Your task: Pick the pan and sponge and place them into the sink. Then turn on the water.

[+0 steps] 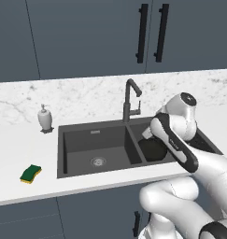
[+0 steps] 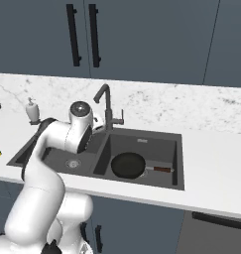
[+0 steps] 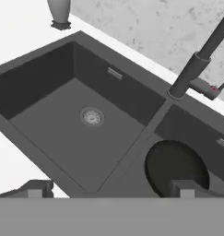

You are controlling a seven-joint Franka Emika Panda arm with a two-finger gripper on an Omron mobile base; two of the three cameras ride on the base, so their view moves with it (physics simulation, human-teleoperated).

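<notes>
While my claw (image 3: pixel 111 190) hangs above the divider of the sink (image 1: pixel 63 154), jaws spread wide w/ nothing held, the pan (image 2: pixel 128 165) lies in the right basin.
Pan: round, black, flat on the basin floor, reddish handle pointing right toward the basin's far wall. From my hand cam, one fingertip (image 3: pixel 37 189) sits over the front counter edge by the left basin, the other over the pan's rim. Left basin has just its round metal drain (image 3: pixel 91 116). Sponge (image 1: pixel 30 173), green over yellow, rests on the white counter (image 1: pixel 21 149) left of the sink, well apart from me. Dark gooseneck faucet (image 1: pixel 130 100) stands behind the divider; white soap dispenser (image 1: pixel 45 118) at the back-left corner of the sink.
</notes>
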